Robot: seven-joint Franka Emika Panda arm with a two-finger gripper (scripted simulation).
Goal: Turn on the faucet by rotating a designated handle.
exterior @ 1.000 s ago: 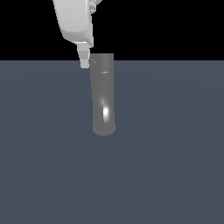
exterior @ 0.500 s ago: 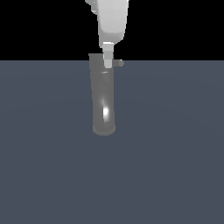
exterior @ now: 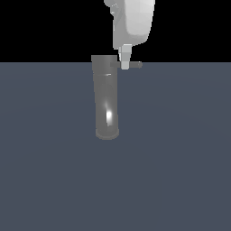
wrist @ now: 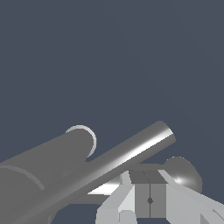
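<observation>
End effector fingers pressed together, tip touching handle; faucet upright just beside, below on bench.

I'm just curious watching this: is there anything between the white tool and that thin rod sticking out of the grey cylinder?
Nothing shows between them. In the exterior view, the tool overlaps the handle beside the faucet; whether it touches is unclear.

White blocky arm — pale grey fingers.
</observation>
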